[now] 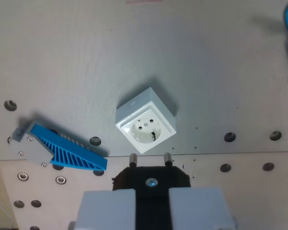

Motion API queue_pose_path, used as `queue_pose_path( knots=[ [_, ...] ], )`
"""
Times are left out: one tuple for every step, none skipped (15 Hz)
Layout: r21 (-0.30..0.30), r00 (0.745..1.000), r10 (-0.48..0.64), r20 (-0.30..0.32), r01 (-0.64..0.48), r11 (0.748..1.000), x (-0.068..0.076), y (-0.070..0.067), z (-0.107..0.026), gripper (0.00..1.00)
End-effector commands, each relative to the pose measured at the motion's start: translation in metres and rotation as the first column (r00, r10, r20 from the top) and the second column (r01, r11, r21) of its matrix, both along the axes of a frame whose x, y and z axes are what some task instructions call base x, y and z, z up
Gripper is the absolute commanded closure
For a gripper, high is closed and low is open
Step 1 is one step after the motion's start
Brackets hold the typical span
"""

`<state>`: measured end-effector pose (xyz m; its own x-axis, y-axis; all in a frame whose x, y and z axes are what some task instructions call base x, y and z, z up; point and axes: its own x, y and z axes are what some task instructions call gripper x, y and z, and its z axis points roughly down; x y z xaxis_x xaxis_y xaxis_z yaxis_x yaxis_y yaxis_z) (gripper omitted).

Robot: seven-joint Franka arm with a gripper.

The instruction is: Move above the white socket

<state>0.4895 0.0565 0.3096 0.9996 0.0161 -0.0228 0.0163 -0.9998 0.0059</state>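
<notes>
Grey metal tabletop (77, 57) with bolt holes carries a white square plastic socket (145, 122) and a blue ribbed plastic wedge (67, 149) near it

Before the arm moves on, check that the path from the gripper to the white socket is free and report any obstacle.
Nothing visible blocks it. The white socket sits just beyond the plug held in the gripper. The blue ribbed part lies off to the wrist view's left, clear of that line.

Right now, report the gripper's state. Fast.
Gripper: shut on a black plug, its two metal pins pointing toward the white socket.
</notes>
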Motion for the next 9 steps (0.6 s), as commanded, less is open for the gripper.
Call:
queue_pose_path(
  knots=[
    [0.004, 0.990, 0.117, 0.079, -0.118, 0.993, -0.006, 0.000, -0.014, 1.00],
    [0.003, 0.988, 0.133, 0.081, -0.133, 0.991, -0.008, 0.000, -0.017, 1.00],
    [0.001, 0.986, 0.149, 0.080, -0.150, 0.989, -0.010, 0.000, -0.021, 1.00],
    [0.000, 0.983, 0.164, 0.082, -0.164, 0.986, -0.012, 0.000, -0.025, 1.00],
    [-0.002, 0.980, 0.181, 0.081, -0.181, 0.983, -0.014, 0.000, -0.029, 1.00],
    [-0.004, 0.977, 0.198, 0.081, -0.198, 0.980, -0.016, 0.000, -0.033, 1.00],
    [-0.006, 0.973, 0.216, 0.080, -0.216, 0.976, -0.019, 0.000, -0.037, 1.00],
    [-0.008, 0.970, 0.231, 0.080, -0.231, 0.973, -0.021, 0.000, -0.042, 1.00],
    [-0.010, 0.965, 0.252, 0.080, -0.252, 0.968, -0.024, -0.001, -0.046, 1.00]
  ],
)
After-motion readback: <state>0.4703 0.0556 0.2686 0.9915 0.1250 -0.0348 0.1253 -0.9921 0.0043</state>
